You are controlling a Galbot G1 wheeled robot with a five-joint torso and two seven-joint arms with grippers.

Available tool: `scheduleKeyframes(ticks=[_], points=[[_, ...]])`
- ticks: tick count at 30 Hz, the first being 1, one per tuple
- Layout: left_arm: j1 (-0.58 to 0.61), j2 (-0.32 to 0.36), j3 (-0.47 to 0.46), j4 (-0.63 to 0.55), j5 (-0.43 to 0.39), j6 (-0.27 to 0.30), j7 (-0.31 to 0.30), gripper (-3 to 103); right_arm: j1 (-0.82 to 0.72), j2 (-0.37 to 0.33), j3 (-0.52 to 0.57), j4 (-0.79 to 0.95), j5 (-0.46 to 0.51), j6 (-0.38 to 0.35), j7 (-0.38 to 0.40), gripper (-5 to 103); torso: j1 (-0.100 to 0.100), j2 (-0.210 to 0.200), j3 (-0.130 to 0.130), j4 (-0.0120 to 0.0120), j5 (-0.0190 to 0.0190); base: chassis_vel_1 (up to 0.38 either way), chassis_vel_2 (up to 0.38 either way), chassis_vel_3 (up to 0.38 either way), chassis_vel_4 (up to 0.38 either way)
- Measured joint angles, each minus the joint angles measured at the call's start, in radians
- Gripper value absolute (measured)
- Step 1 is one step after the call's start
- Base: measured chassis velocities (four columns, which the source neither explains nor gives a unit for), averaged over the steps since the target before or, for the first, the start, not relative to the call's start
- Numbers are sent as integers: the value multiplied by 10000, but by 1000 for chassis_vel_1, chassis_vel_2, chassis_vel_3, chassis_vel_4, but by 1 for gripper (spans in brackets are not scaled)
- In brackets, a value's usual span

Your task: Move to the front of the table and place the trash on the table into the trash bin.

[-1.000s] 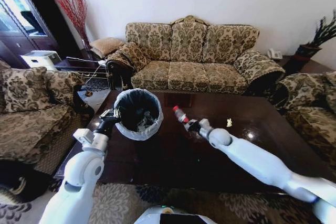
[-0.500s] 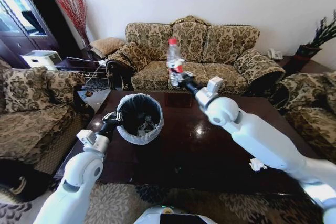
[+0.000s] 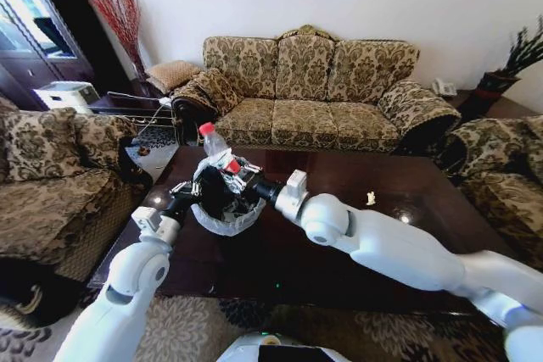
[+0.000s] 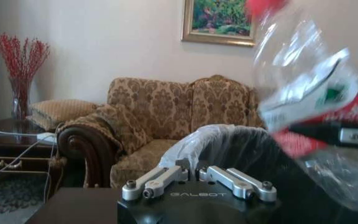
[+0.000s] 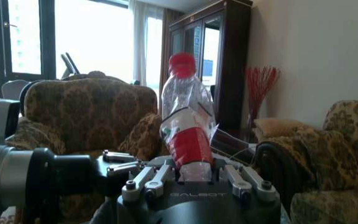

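My right gripper (image 3: 237, 174) is opening around the trash, a crushed clear bottle (image 3: 217, 148) with a red label and red cap, its cap end tilted up. The bottle hangs right over the trash bin (image 3: 219, 219), a round black bin with a whitish liner, at the left end of the dark table (image 3: 356, 243). My left gripper (image 3: 184, 192) is shut on the bin's near-left rim. In the right wrist view the bottle (image 5: 188, 127) stands between the fingers of the gripper (image 5: 195, 176). The left wrist view shows the liner (image 4: 188, 145) and the bottle (image 4: 303, 88) close above it.
A small pale paper wad (image 3: 371, 198) lies on the table's right half. A patterned sofa (image 3: 314, 91) stands behind the table, with armchairs on the left (image 3: 51, 175) and right (image 3: 509, 167). A patterned rug lies under the table's near edge.
My right arm has swung the bottle up off the table and left to just over the bin. The left gripper still holds the bin's rim.
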Motion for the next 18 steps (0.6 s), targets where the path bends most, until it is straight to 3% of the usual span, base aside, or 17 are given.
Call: scheduleKeyframes(ticks=[5,7,8,10,11,14,18], points=[[58,-36,-9,-286,-36,138,-80,3,-7,-213,9,96,-78,-39,-25,49,0,0,0,-3,3,0,0,0,0],[81,-45,-8,-337,-38,156,-91,3,-4,-213,22,78,-105,-37,-40,49,0,0,0,-3,4,0,0,0,0],[114,-59,-13,-389,-40,173,-108,3,7,-184,34,33,-134,-34,-40,60,0,0,0,-3,3,0,0,0,0],[135,-69,-15,-411,-44,180,-114,3,18,-147,36,12,-139,-23,-17,60,0,0,0,-1,3,0,0,0,0],[154,-77,-16,-417,-47,184,-119,3,41,-115,58,4,-137,-11,39,65,0,0,0,0,3,0,0,0,0],[181,-107,-16,-404,-54,186,-136,3,181,-138,417,29,6,80,508,82,0,0,0,3,3,0,0,0,0],[206,-144,-17,-379,-72,186,-140,3,285,-444,812,102,154,183,1028,92,0,0,0,1,2,0,0,0,0]])
